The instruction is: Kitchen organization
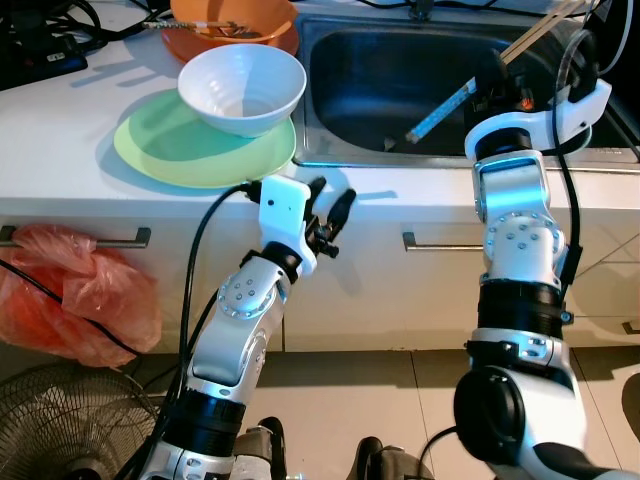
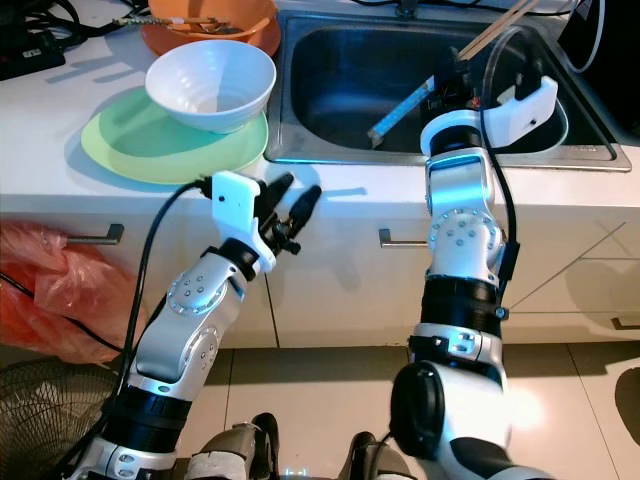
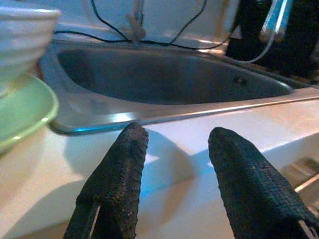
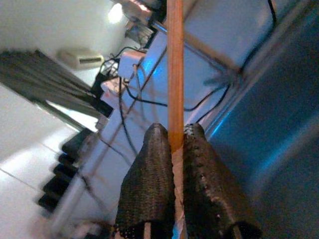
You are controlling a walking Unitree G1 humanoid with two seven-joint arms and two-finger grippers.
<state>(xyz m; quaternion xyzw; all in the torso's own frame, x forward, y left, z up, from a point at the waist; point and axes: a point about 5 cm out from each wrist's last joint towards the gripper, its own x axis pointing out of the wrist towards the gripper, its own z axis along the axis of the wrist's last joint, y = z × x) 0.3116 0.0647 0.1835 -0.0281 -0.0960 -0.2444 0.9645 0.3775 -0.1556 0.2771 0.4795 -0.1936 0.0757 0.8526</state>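
The robot's right pincer (image 4: pixel 172 149) is clenched on a pair of wooden chopsticks (image 4: pixel 174 69), held over the steel sink (image 1: pixel 380 80) set into the white worktop (image 1: pixel 60 130); the sticks slant up and away from the fingers. Their blue lower end hangs over the sink. The left pincer (image 1: pixel 332 212) hangs released, fingers spread, at the worktop's front edge. On the worktop, a white bowl (image 1: pixel 241 86) sits on a green plate (image 1: pixel 170 150), with an orange bowl (image 1: pixel 232 25) behind. A red plastic bag (image 1: pixel 70 290) hangs from a drawer handle.
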